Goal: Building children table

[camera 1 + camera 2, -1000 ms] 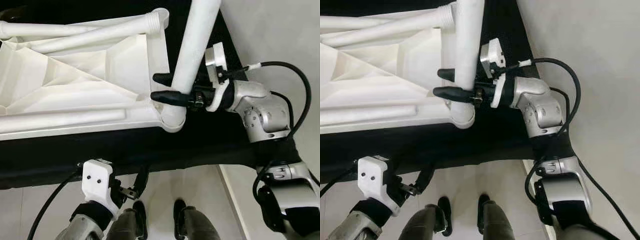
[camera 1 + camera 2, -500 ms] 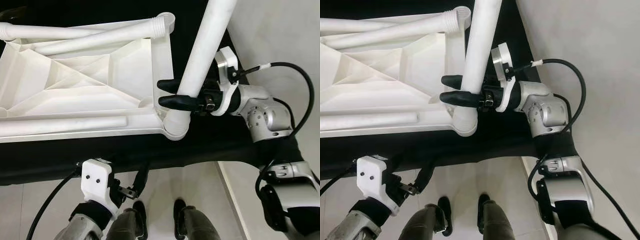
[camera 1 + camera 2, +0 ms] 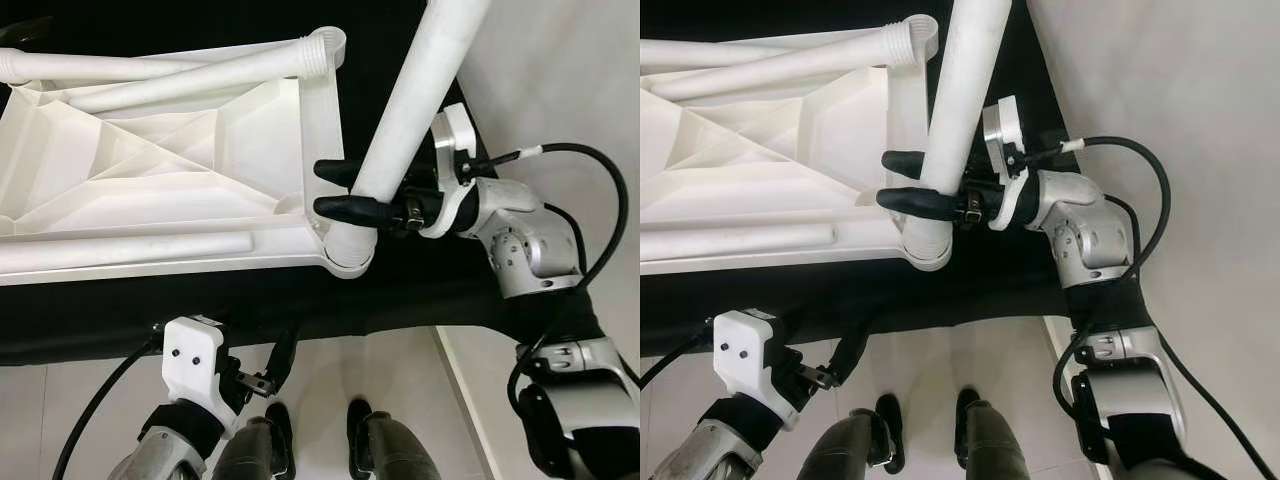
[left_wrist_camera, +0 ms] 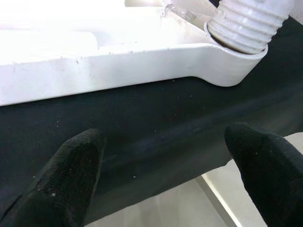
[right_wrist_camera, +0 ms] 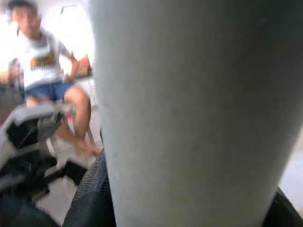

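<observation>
- Right gripper (image 3: pixel 340 190): its 2 black fingers (image 3: pixel 350 207) are closed around the white table leg (image 3: pixel 415 95), 1 finger on each side of the tube, just above the corner socket.
- Table leg: a long white tube, tilted, with its lower end seated in the corner socket (image 3: pixel 347 250) of the tabletop. In the right wrist view the tube (image 5: pixel 189 113) stands directly in front of the camera.
- Tabletop (image 3: pixel 150 180): white plastic, lying upside down with its ribbed underside up, on a black surface (image 3: pixel 300 300). The held leg stands at its near right corner.
- 2 further white legs (image 3: pixel 190 72) lie flat along the far edge of the tabletop; 1 has a threaded end (image 3: pixel 322 45) at the far right corner.
- Left gripper (image 4: pixel 165 161): its 2 fingers (image 4: pixel 71 175) are spread apart and hold nothing, just below the near edge of the black surface, aimed at the tabletop's socket with the threaded leg end (image 4: pixel 244 23) in it.
- A seated person (image 5: pixel 42 71) appears blurred in the background of the right wrist view.
</observation>
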You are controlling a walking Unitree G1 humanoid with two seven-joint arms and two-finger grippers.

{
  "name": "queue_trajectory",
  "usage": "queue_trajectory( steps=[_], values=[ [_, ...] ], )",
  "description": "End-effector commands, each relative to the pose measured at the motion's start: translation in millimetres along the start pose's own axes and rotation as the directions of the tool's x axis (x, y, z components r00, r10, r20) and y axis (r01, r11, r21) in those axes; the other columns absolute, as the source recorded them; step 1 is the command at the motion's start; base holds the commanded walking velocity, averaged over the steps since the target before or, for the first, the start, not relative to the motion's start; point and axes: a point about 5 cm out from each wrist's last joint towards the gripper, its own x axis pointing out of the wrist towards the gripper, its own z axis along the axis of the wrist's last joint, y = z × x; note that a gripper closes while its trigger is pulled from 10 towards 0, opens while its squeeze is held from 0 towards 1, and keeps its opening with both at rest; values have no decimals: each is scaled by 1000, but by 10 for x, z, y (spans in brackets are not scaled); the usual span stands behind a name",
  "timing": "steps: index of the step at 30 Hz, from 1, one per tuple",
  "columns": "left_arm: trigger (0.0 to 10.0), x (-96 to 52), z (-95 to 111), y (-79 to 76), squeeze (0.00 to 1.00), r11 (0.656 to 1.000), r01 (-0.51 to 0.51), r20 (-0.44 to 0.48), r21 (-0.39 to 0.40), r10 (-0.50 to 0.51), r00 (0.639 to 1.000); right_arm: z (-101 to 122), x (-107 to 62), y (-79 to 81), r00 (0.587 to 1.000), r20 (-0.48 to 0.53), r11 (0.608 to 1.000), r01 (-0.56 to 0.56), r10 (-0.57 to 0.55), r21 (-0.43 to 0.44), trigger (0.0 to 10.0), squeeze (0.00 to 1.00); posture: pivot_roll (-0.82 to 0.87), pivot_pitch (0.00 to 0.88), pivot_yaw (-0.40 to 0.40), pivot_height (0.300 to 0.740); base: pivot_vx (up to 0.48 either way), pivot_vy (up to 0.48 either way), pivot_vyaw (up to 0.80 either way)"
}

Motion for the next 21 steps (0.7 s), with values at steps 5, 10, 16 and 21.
queue_trajectory(
  steps=[5,10,16,21],
  values=[
    [10000,-28,-63,27,0,1000,-15,-31,-17,15,999,-282,0,112,978,-205,998,-37,26,-47,10000,0,-32,384,41,740,0,0,0],
    [10000,-25,-63,26,0,1000,-18,-29,-16,17,999,-343,26,154,949,-311,993,-76,44,-93,10000,0,-33,383,40,740,0,0,0],
    [10000,-26,-65,23,0,1000,-17,-28,-18,16,999,-386,32,100,928,-373,995,-30,-7,-93,10000,0,-34,380,38,740,0,0,0],
    [10000,-28,-76,14,0,1000,-17,-28,-20,16,999,-375,47,96,936,-353,999,-12,-3,-40,10000,0,-41,370,31,740,0,0,0]
  ],
)
